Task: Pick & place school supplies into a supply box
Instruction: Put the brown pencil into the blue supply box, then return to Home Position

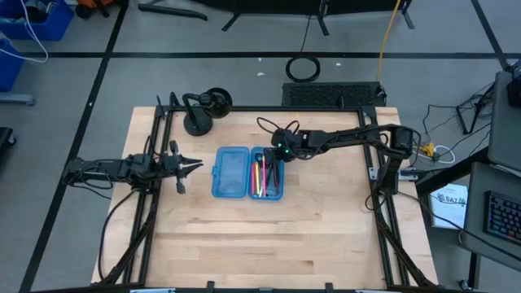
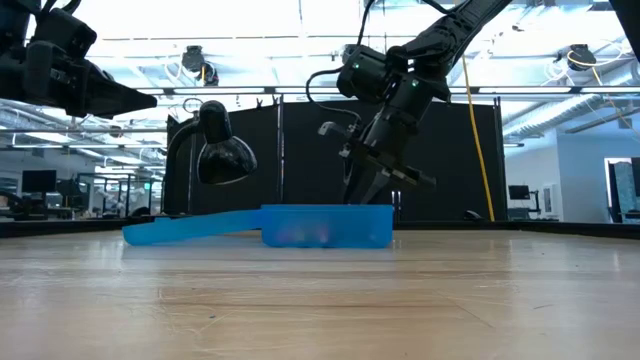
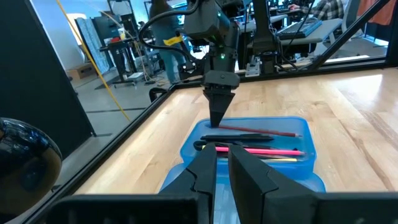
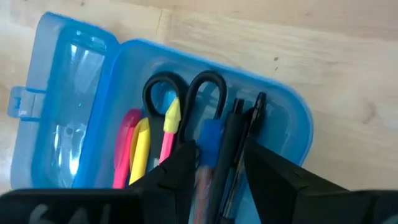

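The blue supply box (image 1: 248, 172) lies open at the table's middle, with its empty lid half (image 1: 230, 172) on the left. Its right half (image 4: 292, 124) holds black-handled scissors (image 4: 183, 93), pink (image 4: 127, 146) and yellow (image 4: 142, 149) pens, a blue-tipped pen (image 4: 210, 140) and black pens (image 4: 239, 137). My right gripper (image 1: 279, 151) hangs over that half's far end, pointing down. It is open, its fingers either side of the blue-tipped and black pens, which lie in the box. My left gripper (image 1: 195, 165) hovers left of the box, open by a narrow gap and empty.
A black round-based stand (image 1: 203, 110) sits at the table's far left, behind the box; it also shows in the low view (image 2: 215, 150). Bare wood lies on the near side of the box. The black frame rail (image 1: 155, 203) runs along the table's edges.
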Available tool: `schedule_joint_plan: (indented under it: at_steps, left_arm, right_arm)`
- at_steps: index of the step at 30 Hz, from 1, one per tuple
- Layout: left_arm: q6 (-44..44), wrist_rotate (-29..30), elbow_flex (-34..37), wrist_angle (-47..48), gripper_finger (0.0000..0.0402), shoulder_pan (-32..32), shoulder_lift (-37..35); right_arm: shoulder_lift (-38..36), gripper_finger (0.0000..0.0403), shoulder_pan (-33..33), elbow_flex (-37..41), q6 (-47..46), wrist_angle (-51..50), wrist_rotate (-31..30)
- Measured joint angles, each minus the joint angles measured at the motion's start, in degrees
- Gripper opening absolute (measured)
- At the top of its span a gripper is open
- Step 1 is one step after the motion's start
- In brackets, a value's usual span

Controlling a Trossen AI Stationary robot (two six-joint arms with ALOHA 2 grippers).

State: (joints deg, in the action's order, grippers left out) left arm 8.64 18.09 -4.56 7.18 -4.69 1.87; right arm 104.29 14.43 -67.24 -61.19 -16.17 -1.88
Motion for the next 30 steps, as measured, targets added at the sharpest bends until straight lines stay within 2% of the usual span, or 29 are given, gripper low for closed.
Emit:
schedule_joint_plan:
  at_steps: [4, 12, 17, 20, 23, 26, 30]
  left_arm:
    - [-0.11, 0.00, 0.00, 0.01, 0.0047, 0.00, 0.00]
    - [0.04, 0.02, 0.00, -0.04, 0.0047, 0.00, -0.01]
    - [0.15, 0.02, 0.00, 0.26, 0.0047, 0.00, -0.01]
    - [2.77, 0.46, 0.00, 0.26, 0.0047, 0.00, 0.00]
    - [6.03, 1.78, 0.00, 0.26, 0.0047, 0.00, -0.01]
    - [6.23, 4.84, -0.01, 0.24, 0.0047, 0.00, -0.01]
    - [5.83, 6.01, 0.00, 0.10, 0.0047, 0.00, -0.02]
  right_arm:
    - [0.00, 0.0129, -0.30, -1.24, 0.17, -1.50, 1.36]
    - [-0.01, 0.0129, -1.27, -11.76, 4.20, -14.13, 1.74]
    - [-3.72, 0.0123, -4.04, -17.48, 22.70, -10.95, 1.57]
    - [-7.80, 0.0101, -7.53, -17.53, 33.58, -8.71, -2.67]
    - [-11.87, 0.0063, -11.09, -17.44, 40.97, -11.01, -8.85]
    - [-15.82, 0.0015, -13.93, -17.11, 45.33, -13.45, -13.92]
    - [-20.88, 0.0010, -18.39, -12.93, 47.26, -10.60, -18.13]
